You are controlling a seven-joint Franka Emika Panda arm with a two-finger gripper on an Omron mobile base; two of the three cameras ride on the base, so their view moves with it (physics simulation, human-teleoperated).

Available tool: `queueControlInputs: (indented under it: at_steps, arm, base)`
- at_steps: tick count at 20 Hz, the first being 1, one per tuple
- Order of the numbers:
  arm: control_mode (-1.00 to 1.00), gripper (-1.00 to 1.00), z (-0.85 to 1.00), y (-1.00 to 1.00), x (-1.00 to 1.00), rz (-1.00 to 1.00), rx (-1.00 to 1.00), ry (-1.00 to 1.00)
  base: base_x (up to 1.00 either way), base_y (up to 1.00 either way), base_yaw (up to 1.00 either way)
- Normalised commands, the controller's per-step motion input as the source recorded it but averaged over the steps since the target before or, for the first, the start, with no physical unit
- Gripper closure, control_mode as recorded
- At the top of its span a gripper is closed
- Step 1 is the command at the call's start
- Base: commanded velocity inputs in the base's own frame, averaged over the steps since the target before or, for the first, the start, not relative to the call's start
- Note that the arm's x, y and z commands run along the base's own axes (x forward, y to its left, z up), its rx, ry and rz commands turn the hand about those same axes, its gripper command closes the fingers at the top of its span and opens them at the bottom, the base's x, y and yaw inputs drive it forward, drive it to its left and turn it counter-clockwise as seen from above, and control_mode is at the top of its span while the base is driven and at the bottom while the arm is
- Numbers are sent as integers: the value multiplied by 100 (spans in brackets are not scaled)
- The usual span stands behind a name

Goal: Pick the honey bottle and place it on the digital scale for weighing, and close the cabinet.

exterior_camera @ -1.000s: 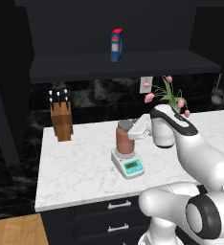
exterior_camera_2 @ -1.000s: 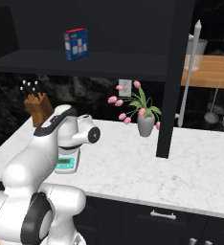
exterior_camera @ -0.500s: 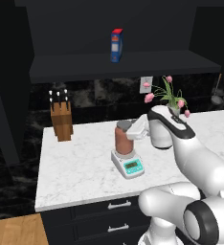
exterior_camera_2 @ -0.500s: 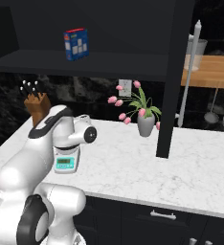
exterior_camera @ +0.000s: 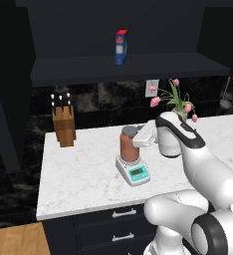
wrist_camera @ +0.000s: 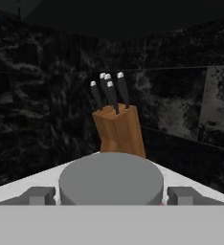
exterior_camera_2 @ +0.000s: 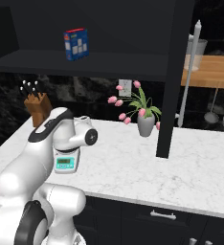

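Honey bottle point(exterior_camera: 129, 145) upright on digital scale point(exterior_camera: 133, 171), mid-desk toward front edge, for weighing; pincer point(exterior_camera: 137, 136) spread either side of lid, apparently letting go.

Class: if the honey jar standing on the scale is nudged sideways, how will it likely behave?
The honey jar looks rigid, so it would probably not flex. Being tall on a small scale, it may tip or slide off. On its side, its round body would likely roll.

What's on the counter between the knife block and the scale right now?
Nothing: bare marble counter lies between the knife block and the scale, seen in the left base view.
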Motion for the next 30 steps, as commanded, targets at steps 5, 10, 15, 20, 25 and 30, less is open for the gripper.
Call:
queueControlInputs:
  at_steps: [5, 10, 15, 20, 25, 30]
  arm:
    - [-100, 100, -5, 0, -1, 0, 0, 0]
    - [-100, -100, -9, 0, -24, 0, 0, 0]
    - [-100, -100, -3, -1, 0, 0, 0, 0]
    - [-100, -100, 0, -26, -11, 0, 1, 0]
    - [-100, -100, -2, -23, -2, 0, 0, 0]
    - [-100, -100, 0, -18, -26, 0, 1, 0]
  base:
    - [0, 0, 0]
    - [0, 0, 0]
    - [0, 0, 0]
    - [0, 0, 0]
    - [0, 0, 0]
    - [0, 0, 0]
